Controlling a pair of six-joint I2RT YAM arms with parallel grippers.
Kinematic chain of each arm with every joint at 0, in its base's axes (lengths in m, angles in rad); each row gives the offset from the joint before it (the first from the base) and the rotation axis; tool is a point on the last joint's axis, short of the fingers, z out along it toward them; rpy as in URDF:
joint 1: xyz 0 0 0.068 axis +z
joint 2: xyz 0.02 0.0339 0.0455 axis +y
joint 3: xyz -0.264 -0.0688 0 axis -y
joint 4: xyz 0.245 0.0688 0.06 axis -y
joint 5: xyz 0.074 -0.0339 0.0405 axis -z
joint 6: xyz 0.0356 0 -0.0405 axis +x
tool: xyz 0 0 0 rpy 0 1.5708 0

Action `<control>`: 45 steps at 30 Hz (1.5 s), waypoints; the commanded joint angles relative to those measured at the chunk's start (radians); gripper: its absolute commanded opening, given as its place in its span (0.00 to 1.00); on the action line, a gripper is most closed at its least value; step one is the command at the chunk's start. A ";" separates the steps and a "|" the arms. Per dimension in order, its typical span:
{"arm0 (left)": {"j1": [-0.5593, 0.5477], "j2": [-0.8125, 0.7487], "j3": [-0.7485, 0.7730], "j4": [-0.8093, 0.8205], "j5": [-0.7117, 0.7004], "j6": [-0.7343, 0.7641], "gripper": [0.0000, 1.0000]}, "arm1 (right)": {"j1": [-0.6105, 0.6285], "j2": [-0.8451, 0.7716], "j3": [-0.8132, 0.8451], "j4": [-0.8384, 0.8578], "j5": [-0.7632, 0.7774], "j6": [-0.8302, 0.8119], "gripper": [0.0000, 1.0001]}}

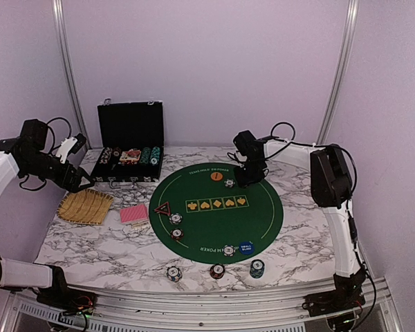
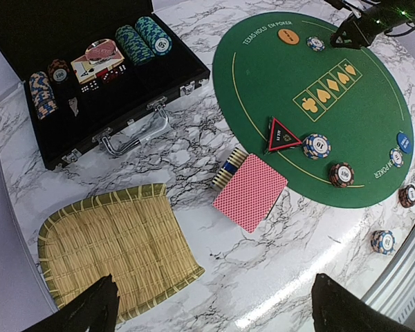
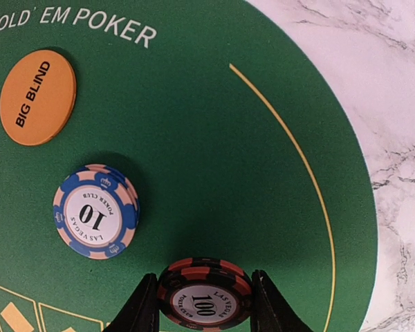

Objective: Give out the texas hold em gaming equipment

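Note:
My right gripper point(image 3: 205, 299) is shut on a small stack of red-and-black "100" chips point(image 3: 205, 277), low over the far side of the green mat point(image 3: 214, 124). Beside it lie a blue "10" chip stack point(image 3: 95, 211) and the orange "big blind" disc point(image 3: 38, 97). My left gripper point(image 2: 214, 304) hangs open and empty above the table's left side, over the straw tray point(image 2: 114, 249). The red-backed cards point(image 2: 250, 191) lie beside the mat, and the red-edged triangle point(image 2: 282, 135) with two chip stacks sits on its left part. The blue small blind disc point(image 1: 245, 247) lies at the mat's near edge.
An open black case point(image 1: 130, 149) with rows of chips, cards and dice stands at the back left. Three chip stacks point(image 1: 217, 271) sit on the marble near the front edge. The right arm point(image 1: 330, 176) reaches in from the right.

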 commanded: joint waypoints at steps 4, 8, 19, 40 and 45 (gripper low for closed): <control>-0.003 0.004 0.033 -0.025 -0.004 0.009 0.99 | -0.019 0.044 0.014 0.046 -0.014 -0.014 0.09; -0.002 0.003 0.033 -0.025 -0.007 0.012 0.99 | -0.021 0.051 0.009 0.046 -0.015 -0.017 0.35; -0.003 -0.004 0.026 -0.025 0.000 0.011 0.99 | -0.022 0.008 0.050 0.016 0.000 -0.023 0.56; -0.004 -0.016 0.035 -0.025 0.011 0.005 0.99 | 0.512 -0.579 -0.523 -0.031 -0.033 0.122 0.82; -0.003 -0.011 0.032 -0.025 0.013 0.006 0.99 | 0.644 -0.559 -0.556 -0.051 -0.093 0.173 0.84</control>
